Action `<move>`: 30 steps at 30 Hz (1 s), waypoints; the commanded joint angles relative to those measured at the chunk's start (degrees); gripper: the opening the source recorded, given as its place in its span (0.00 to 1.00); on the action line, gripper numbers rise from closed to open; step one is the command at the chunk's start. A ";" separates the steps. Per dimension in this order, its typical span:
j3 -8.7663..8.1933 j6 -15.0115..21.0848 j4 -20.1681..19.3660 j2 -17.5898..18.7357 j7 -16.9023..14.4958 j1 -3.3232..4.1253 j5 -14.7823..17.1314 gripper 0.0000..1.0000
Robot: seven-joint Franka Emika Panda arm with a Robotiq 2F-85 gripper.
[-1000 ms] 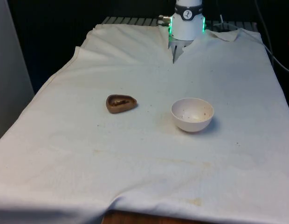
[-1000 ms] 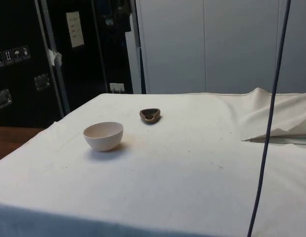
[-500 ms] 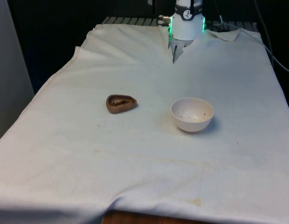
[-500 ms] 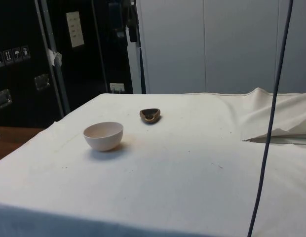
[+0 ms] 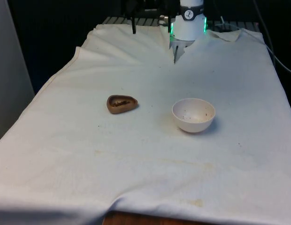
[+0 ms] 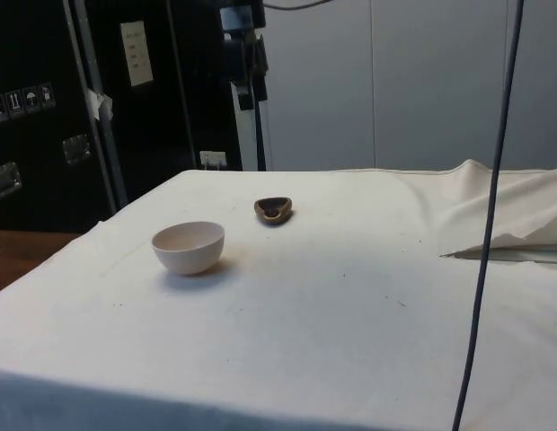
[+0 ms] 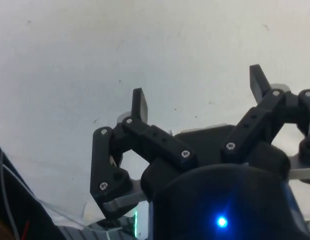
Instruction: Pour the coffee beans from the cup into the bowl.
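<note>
Hovering gripper (image 7: 197, 87), fingers spread wide, empty.
Brown cup (image 5: 121, 103) beside white bowl (image 5: 194, 115) on cloth (image 5: 145, 159), apart.

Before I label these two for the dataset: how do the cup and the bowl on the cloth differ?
The cup is brown, low and roughly heart-shaped; the bowl is off-white, round and deeper. The cup is the smaller of the two. The cup holds dark coffee beans, while the bowl shows only a few dark specks inside. In the front view the cup is on the left, the bowl on the right. Both stand upright on the white cloth, apart from each other.
</note>
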 commanded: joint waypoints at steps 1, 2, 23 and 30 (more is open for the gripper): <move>-0.34 1.09 -0.34 0.34 -1.09 -0.23 0.34 1.00; -0.63 1.43 -0.46 0.57 -1.55 -0.29 0.40 1.00; -6.07 7.91 -1.60 5.73 -9.97 -0.80 1.43 1.00; -7.91 12.95 -1.83 8.77 -13.69 -1.49 3.95 1.00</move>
